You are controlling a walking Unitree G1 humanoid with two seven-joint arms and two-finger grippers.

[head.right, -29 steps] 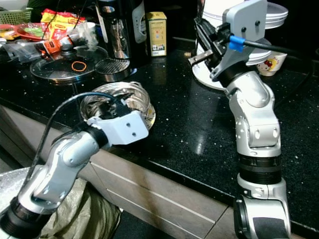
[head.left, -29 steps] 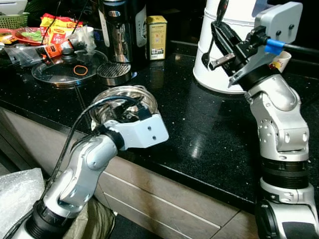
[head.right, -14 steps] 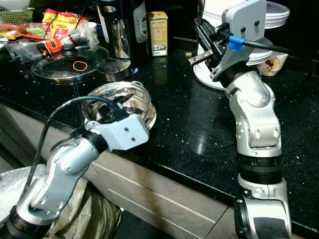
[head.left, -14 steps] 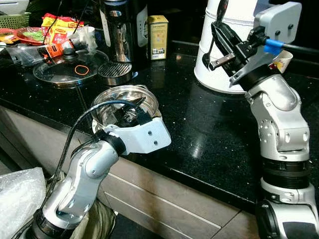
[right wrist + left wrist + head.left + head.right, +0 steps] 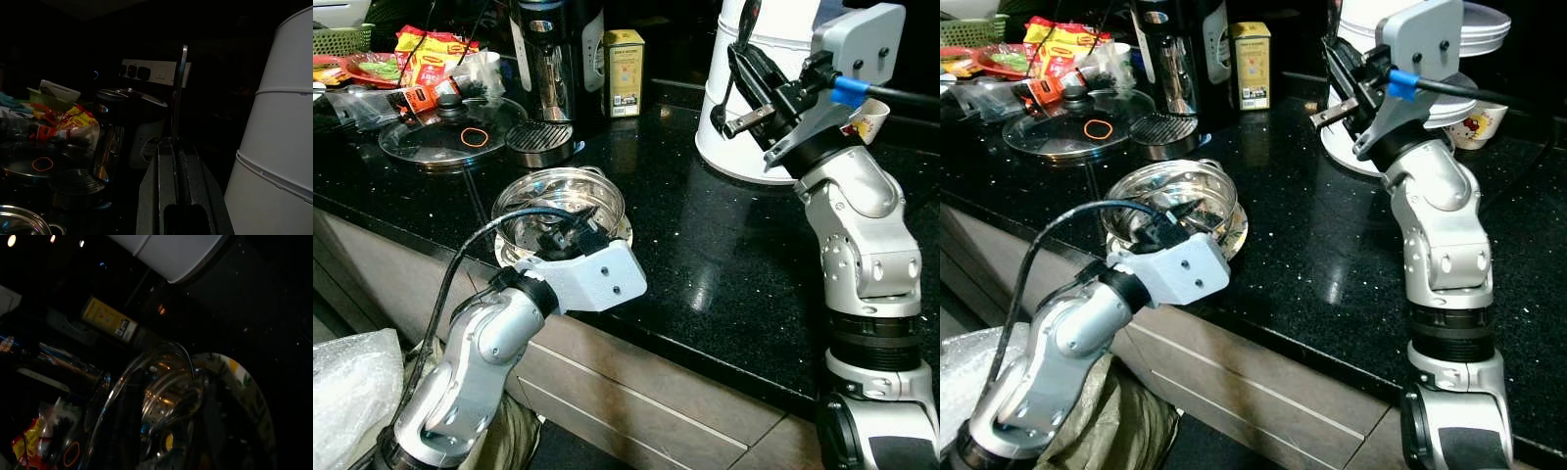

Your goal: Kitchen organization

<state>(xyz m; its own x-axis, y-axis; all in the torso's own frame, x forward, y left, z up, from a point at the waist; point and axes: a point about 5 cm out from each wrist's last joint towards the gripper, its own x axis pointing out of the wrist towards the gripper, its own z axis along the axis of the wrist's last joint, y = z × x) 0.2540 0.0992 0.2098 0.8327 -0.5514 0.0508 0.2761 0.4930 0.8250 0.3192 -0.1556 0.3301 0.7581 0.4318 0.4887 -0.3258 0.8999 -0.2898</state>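
The left gripper (image 5: 570, 233) is open at the rim of the steel pot (image 5: 558, 196) on the bench (image 5: 705, 245). The right gripper (image 5: 741, 93) is clamped on a utensil (image 5: 179, 93) beside the white tub (image 5: 773, 39)

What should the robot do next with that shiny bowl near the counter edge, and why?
Probably lift the steel bowl a little and carry it inward. The left gripper is at the bowl's near rim, and the bowl sits on a patterned plate close to the edge of the black counter. The right gripper is shut on a thin metal utensil.
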